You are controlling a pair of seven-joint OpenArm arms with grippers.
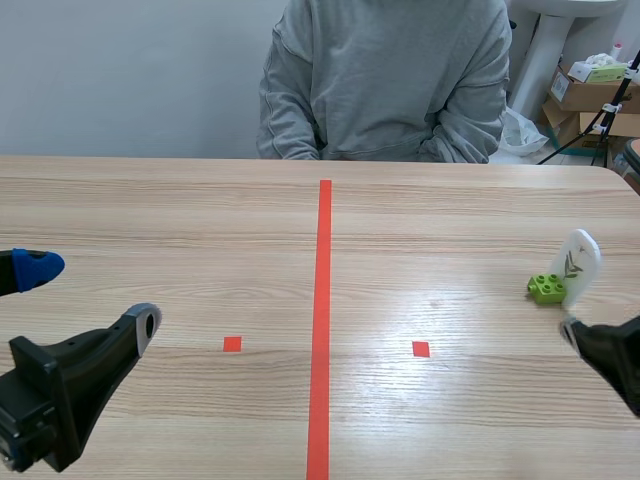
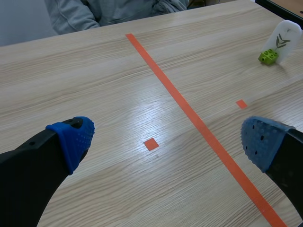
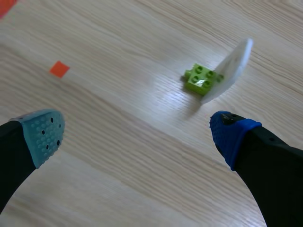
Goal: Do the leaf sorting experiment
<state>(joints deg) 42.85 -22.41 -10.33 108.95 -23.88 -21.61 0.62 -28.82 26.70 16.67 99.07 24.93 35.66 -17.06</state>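
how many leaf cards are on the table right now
1. The white leaf card stands upright, propped by a green building brick, on the table's right side, just ahead of the open right hand. No other shows in any view.

Bright, even light from above; pale glare sheen across mid desk (image 1: 450,220); shadows soft, faint, short.

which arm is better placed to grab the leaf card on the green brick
Right, probably. The leaf card on its green brick stands at the table's right side, just ahead of the open right gripper. The left gripper, also open, sits across the red tape line.
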